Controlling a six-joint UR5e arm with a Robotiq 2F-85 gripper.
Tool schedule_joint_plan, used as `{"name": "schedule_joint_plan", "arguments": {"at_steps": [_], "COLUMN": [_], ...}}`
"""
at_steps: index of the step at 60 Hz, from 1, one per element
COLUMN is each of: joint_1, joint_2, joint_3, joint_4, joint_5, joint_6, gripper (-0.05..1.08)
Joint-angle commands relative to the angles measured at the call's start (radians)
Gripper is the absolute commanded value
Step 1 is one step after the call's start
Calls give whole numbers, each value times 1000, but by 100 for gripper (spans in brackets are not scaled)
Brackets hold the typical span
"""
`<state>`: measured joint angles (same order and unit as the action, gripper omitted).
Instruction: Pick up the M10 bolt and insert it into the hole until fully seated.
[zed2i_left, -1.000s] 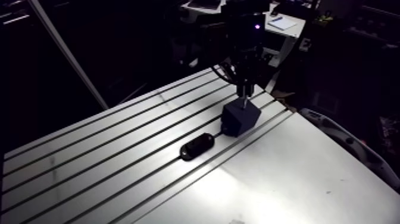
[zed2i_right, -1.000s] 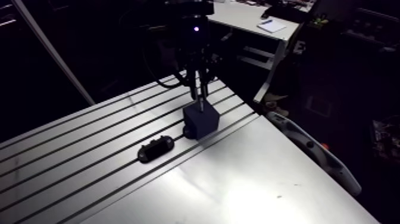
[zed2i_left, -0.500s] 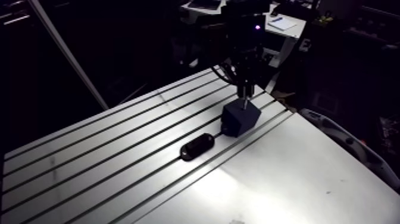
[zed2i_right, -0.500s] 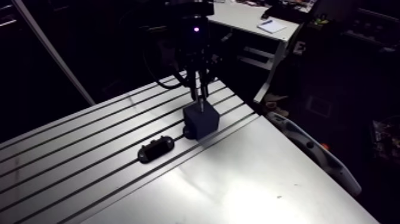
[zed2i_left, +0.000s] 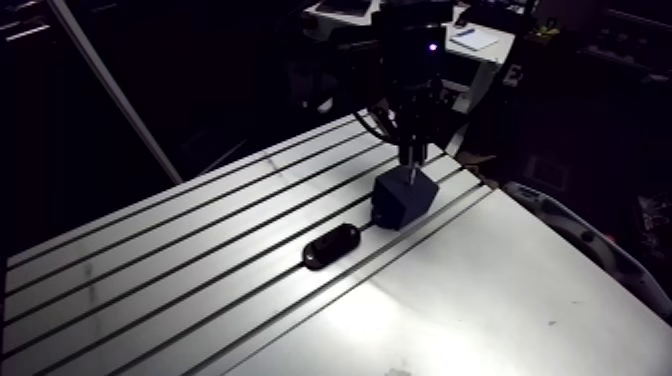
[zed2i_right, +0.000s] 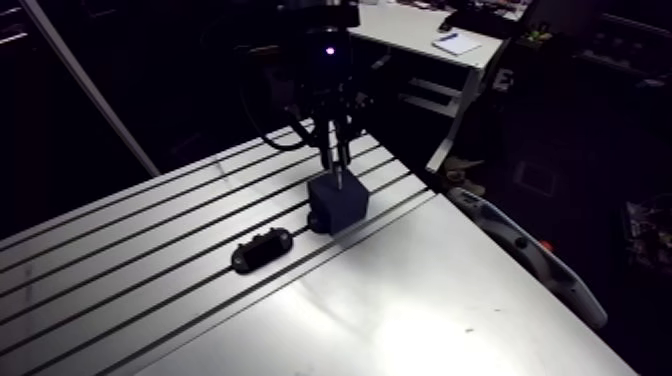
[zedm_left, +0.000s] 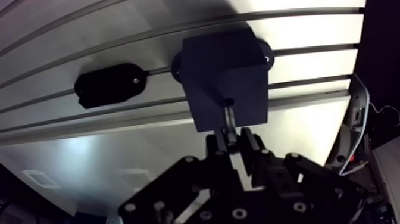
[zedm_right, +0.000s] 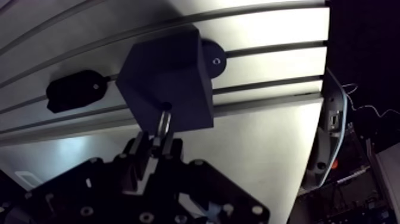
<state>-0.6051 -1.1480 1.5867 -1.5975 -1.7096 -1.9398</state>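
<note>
A dark cube-shaped block (zedm_left: 223, 77) stands on the slotted aluminium table (zed2i_left: 180, 270), with a small hole (zedm_left: 227, 102) in its upper face near the edge closest to the gripper. My gripper (zedm_left: 231, 138) hangs directly over the block and is shut on the M10 bolt (zedm_left: 229, 122). The bolt's silver shank points down from between the fingers, and its tip sits at the mouth of the hole. How deep the tip reaches cannot be told. In the arm view the gripper (zed2i_left: 410, 152) stands just above the block (zed2i_left: 405, 195).
A black oval part (zed2i_left: 330, 245) lies in a table slot a short way from the block. Flat rounded tabs with screws stick out at the block's base. The table's edge runs close beyond the block, with a grey rail (zed2i_left: 590, 245) past it.
</note>
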Motion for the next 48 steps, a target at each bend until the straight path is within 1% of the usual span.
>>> {"name": "schedule_joint_plan", "arguments": {"at_steps": [1,48], "joint_1": [1,-1], "joint_2": [1,3], "joint_3": [-1,-3], "joint_4": [0,-5], "joint_5": [0,0], "joint_6": [0,0], "gripper": [108,108]}}
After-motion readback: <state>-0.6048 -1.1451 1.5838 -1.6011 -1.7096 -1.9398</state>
